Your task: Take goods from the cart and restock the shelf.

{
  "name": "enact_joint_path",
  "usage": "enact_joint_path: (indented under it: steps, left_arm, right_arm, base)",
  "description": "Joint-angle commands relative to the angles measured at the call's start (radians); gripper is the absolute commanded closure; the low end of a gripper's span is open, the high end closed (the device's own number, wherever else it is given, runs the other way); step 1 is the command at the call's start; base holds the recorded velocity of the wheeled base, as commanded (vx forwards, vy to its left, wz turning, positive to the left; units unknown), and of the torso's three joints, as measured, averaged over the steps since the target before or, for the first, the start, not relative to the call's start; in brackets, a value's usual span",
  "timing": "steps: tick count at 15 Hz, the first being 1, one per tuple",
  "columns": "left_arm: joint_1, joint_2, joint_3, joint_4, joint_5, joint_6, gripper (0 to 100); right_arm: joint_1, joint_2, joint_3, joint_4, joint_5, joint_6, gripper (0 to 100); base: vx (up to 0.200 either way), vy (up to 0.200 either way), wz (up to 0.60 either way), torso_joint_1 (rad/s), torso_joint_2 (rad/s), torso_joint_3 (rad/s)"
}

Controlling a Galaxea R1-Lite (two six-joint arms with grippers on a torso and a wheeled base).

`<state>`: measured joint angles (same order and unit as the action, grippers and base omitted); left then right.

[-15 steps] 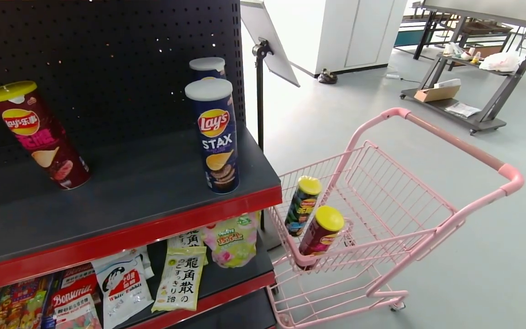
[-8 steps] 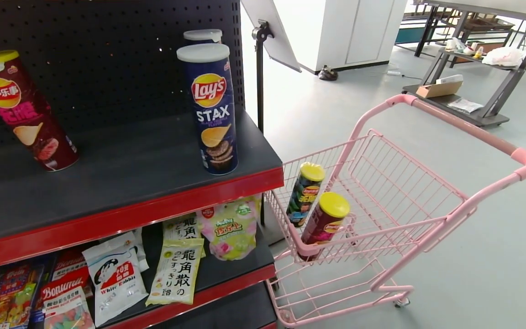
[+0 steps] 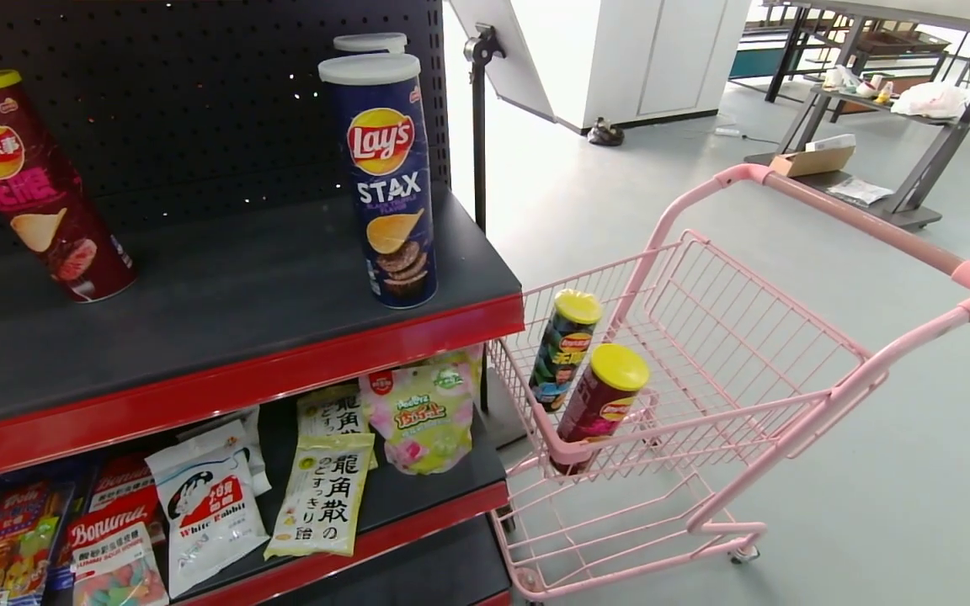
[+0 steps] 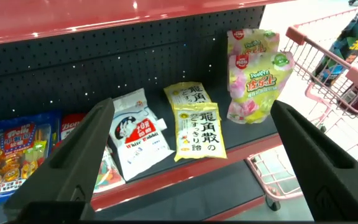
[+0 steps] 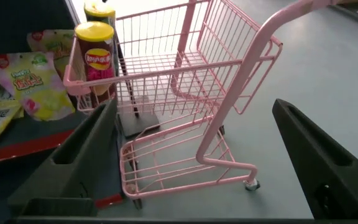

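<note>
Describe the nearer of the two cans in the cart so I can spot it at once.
Find the pink cart just right of the black shelf. Two yellow-lidded cans sit in the basket corner closest to the shelf. Yours is the maroon can, nearer the camera; its neighbour, the dark can with green and blue print, sits just behind it.

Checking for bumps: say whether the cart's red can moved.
No: red can still sits in the cart corner beside the green can; only the camera shifted.

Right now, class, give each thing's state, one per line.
front blue can, upright on top shelf, lidded
green can, standing in cart, lidded
maroon can in the cart, standing, lidded
cart, holds two cans
left gripper, jaws open, empty
right gripper, jaws open, empty
</note>
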<state>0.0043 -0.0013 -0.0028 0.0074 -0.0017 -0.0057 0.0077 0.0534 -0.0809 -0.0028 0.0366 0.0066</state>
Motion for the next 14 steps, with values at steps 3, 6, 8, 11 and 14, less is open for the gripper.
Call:
enact_joint_path:
  steps: [3, 6, 8, 11, 14]
  left_arm:
    - [0.000, 0.001, 0.000, 0.000, 0.000, 0.000, 0]
    - [0.000, 0.001, 0.000, 0.000, 0.000, 0.000, 0]
    - [0.000, 0.001, 0.000, -0.001, 0.000, 0.000, 0]
    - [0.000, 0.001, 0.000, -0.001, 0.000, 0.000, 0]
    - [0.000, 0.001, 0.000, -0.001, 0.000, 0.000, 0]
  right_arm:
    - [0.103, 0.704, -0.524, -0.025, 0.132, 0.085, 0]
    - [0.224, 1.031, -0.336, -0.364, 0.197, 0.108, 0]
    - [0.230, 1.237, -0.283, -0.582, 0.221, 0.105, 0]
    - [0.249, 1.435, -0.281, -0.721, 0.233, 0.102, 0]
    - [0.311, 1.507, -0.289, -0.766, 0.236, 0.101, 0]
  base:
    - [0.000, 0.000, 0.00, 0.000, 0.00, 0.000]
    - [0.000, 0.000, 0.00, 0.000, 0.00, 0.000]
    - [0.000, 0.000, 0.00, 0.000, 0.00, 0.000]
    - [0.000, 0.000, 0.00, 0.000, 0.00, 0.000]
    - [0.000, 0.000, 0.00, 0.000, 0.00, 0.000]
